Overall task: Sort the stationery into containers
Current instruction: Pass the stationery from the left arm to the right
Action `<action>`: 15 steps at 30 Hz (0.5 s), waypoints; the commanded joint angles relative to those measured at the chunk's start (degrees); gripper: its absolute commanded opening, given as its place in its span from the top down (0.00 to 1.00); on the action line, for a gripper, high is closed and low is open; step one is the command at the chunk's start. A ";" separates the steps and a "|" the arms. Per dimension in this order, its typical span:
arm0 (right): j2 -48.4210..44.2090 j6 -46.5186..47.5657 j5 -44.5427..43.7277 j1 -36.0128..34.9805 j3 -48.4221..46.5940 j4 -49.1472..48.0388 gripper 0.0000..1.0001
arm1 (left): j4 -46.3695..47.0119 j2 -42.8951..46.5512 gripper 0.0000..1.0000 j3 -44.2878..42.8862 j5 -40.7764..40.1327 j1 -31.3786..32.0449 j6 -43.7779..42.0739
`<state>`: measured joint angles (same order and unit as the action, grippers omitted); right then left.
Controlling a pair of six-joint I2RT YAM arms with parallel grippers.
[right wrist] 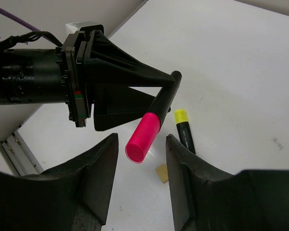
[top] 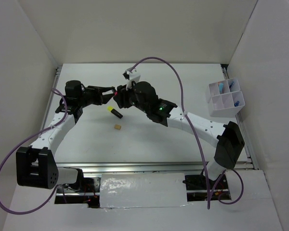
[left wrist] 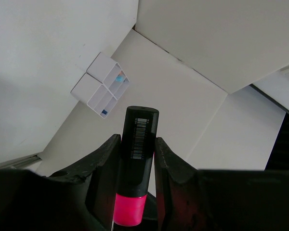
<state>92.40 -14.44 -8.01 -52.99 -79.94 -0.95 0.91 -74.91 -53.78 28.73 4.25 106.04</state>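
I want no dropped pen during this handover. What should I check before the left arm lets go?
1. Left gripper clamps the pink highlighter: ok.
2. Pink end sits between the right gripper fingers: ok.
3. Right gripper shut on it: not ok, gaps on both sides.
4. Yellow highlighter and tan eraser lie clear of both grippers: ok.
5. Free compartment in the organiser tray: ok.
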 commanded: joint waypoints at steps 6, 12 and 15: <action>0.68 -0.50 1.42 0.70 -2.41 -1.69 0.71 | 1.38 0.65 1.00 -2.12 1.24 -0.30 0.40; 0.07 0.64 3.35 1.31 -2.67 -1.69 0.96 | 2.51 0.91 0.51 -1.24 0.45 -0.47 -1.27; -1.69 1.60 3.88 1.93 -2.41 -1.07 1.00 | 4.10 1.26 0.01 -0.45 0.19 -1.17 -4.08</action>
<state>92.75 -14.15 -5.56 -51.48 -79.94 -0.62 1.63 -74.91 -53.78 28.27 3.60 105.03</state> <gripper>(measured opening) 0.246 0.928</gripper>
